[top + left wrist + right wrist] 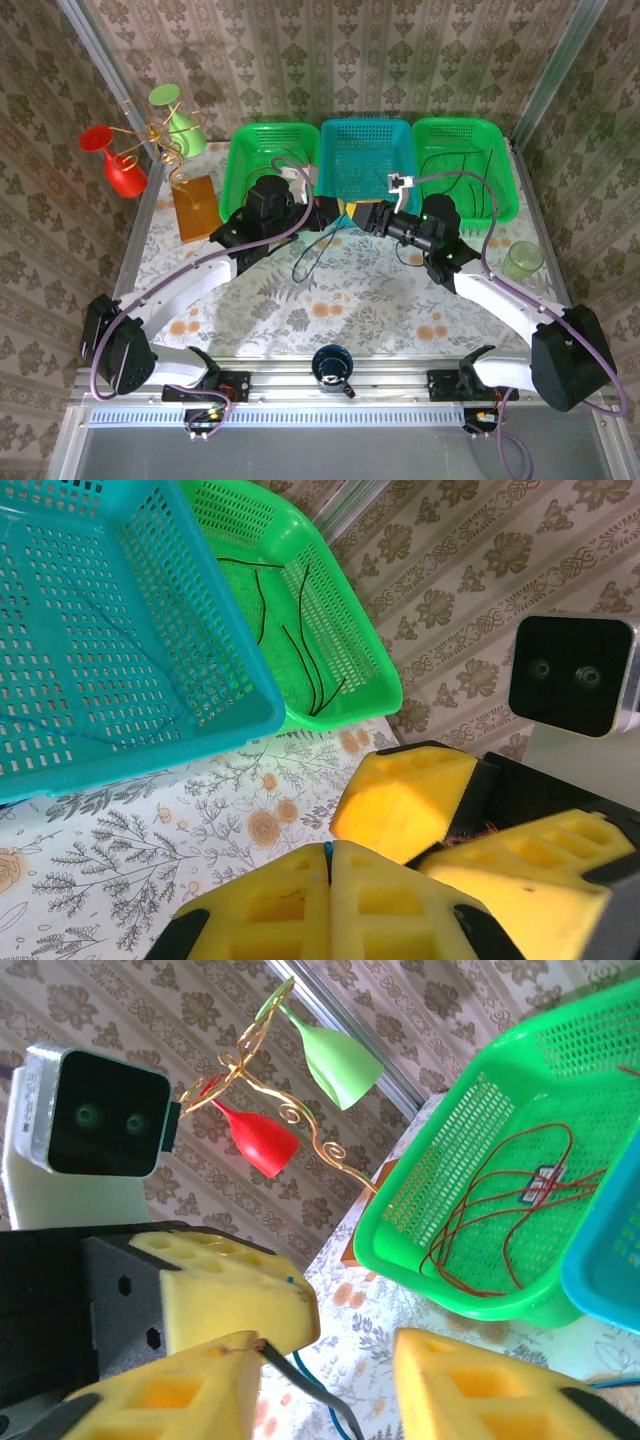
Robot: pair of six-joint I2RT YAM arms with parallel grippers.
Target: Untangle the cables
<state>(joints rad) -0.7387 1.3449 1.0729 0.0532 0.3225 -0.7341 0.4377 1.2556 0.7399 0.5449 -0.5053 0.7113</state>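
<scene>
Both arms meet over the middle of the flower-patterned bench point(380, 300), just in front of the turquoise plastic basket point(366, 124) that sits between 2 green ones. The left hand point(338, 212) has its yellow fingers pressed tight together on a thin dark blue cable point(308, 258), with a speck of blue showing at the pinch. From there the cable droops in a loose loop toward the near edge of the bench. The right hand point(372, 216) is almost tip to tip with it, fingers part-way apart. Through its own camera a dark strand point(310, 1390), which I take to be the same cable, slants through the gap against 1 finger, not clamped. So the cable sits right between the 2 hands, and its free length runs away from the baskets toward the arm bases. The right hand looks best placed to take it, and I'd guess the coming move is to close just beside the left's pinch and draw apart. The thin red cables point(500, 1200) lie in the left green basket point(275, 128), and the thin black cables point(300, 630) lie in the right green basket point(455, 122).
</scene>
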